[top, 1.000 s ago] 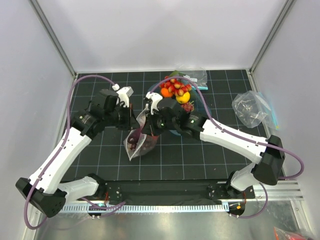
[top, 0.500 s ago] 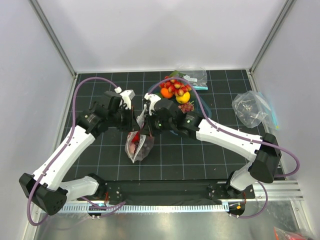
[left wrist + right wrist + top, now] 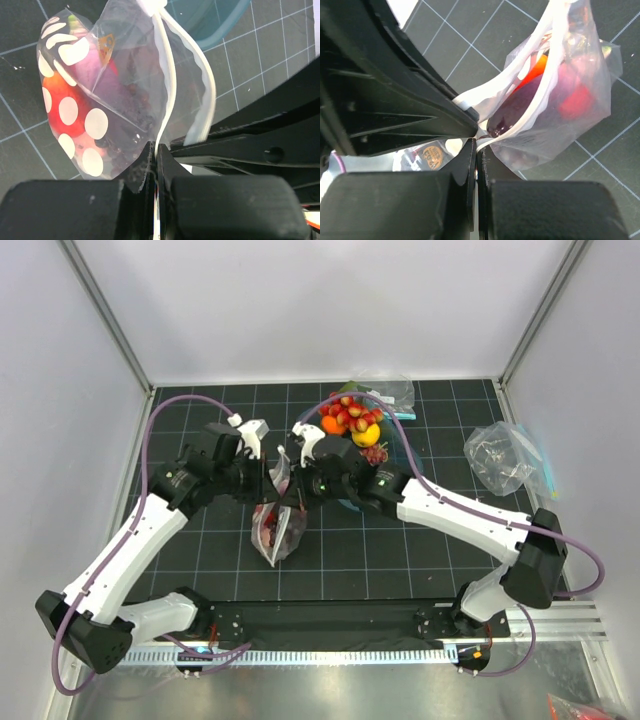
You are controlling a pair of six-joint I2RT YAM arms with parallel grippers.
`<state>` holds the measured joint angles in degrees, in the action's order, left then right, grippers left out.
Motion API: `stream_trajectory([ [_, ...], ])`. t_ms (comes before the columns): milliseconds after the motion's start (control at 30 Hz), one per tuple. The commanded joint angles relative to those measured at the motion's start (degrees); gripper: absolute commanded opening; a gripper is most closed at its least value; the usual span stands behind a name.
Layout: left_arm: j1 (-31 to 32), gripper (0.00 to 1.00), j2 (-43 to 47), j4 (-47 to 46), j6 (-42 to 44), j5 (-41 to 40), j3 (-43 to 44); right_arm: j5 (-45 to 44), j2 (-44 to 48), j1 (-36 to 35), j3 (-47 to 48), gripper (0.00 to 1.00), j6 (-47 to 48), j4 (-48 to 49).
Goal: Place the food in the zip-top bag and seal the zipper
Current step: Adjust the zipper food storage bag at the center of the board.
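**Together, 2 grippers pinch 1 bag by its zipper**

Centrally on the black mat [image 3: 200, 570], the 2 arms meet nose to nose, with 1 polka-dotted bag [image 3: 278, 528] hanging between them. The left gripper [image 3: 155, 151] has its 2 fingers pressed together on the white zipper [image 3: 167, 75] at the mouth edge. The right gripper [image 3: 476, 145] likewise has its 2 fingers clamped flat on that strip from the other side. In the top view the left gripper [image 3: 268, 480] and right gripper [image 3: 298, 482] sit just beside each other, both at the upper end of the bag.

The zipper's 2 lips touch where the fingers squeeze them. Beyond the fingers they bow apart, so the mouth gapes along the stretch seen from both wrists.

3 food pieces show through the plastic, all inside the bag. 1 red tomato [image 3: 60, 107] lies against the dotted wall. 1 purple-pink onion [image 3: 92, 75] sits beside it. 1 dark bunch of grapes [image 3: 131, 112] lies nearest the zipper. From the right wrist the contents read as 1 dark glossy shape and 1 red one, plus an orange-red patch that cannot be told apart.

Whether the bag's lower end touches the mat cannot be told.

Behind the grippers stands 1 blue tray [image 3: 212, 22] holding a heap of toy fruit [image 3: 350, 420], too small to count. 2 plain bags lie apart from the work: 1 plain bag [image 3: 388, 390] just behind the tray, the other [image 3: 498, 455] well off to the right.
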<state>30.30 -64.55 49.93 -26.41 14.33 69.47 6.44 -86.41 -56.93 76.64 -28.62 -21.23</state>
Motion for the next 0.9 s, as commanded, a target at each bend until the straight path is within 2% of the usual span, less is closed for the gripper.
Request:
stream_trajectory([
  [0, -0.07, 0.04, 1.1, -1.5, -0.21, 3.07, 1.98, 0.51, 5.11, -0.11, -0.43, 0.01, -0.47, 5.68],
  [367, -0.07, 0.06, 0.48, -0.54, -1.27, 6.68, 4.88, -1.33, 8.45, -0.38, -0.88, 0.01, -0.38, 3.57],
  [700, -0.07, 0.13, -1.45, -4.05, -0.4, 6.94, -0.47, -4.59, 1.6, -0.38, 3.51, 0.06, -0.38, -2.06],
  [733, -0.07, 0.16, -1.63, -3.88, -0.13, 6.25, -0.65, -4.42, 1.07, -0.38, 3.51, 0.07, -0.47, -1.8],
  [800, -0.07, 0.3, -1.72, -3.7, 0.48, 6.24, -1.0, -4.24, 0.89, -0.38, 3.34, 0.09, -0.73, -1.01],
  [867, -0.07, 0.43, -1.37, -3.7, 0.75, 6.15, -1.35, -4.24, 0.63, -0.38, 3.34, 0.19, -0.91, -0.56],
])
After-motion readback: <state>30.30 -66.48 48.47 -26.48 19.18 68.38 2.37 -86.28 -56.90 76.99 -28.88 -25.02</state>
